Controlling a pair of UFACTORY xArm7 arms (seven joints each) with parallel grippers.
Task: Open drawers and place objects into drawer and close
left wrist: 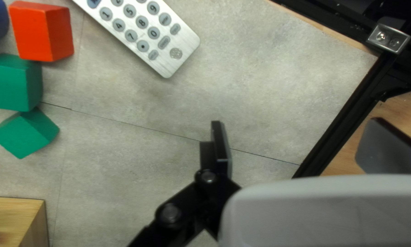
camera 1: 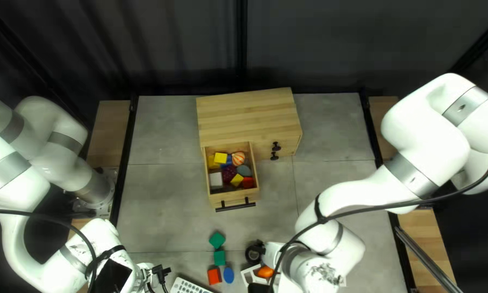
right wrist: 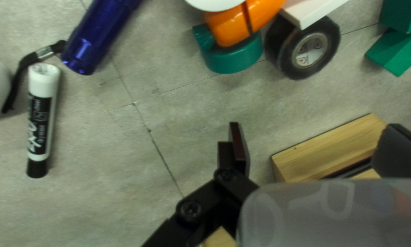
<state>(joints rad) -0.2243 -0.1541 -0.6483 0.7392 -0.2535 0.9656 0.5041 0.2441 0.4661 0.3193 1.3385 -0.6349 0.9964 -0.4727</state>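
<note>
In the top left view, my left gripper stands beside the remote, and my right gripper is largely hidden by its wrist, near the tape roll. The wooden drawer is pulled out, holding a white block, a striped ball and several coloured pieces. Green blocks, a red block and a blue piece lie on the table. Both wrist views show spread fingers, nothing between them: left gripper, right gripper.
The wooden cabinet stands toward the far edge. Around the right gripper's view lie a marker, a blue cylinder, and an orange object above a green piece. A black frame rail runs beside my left gripper.
</note>
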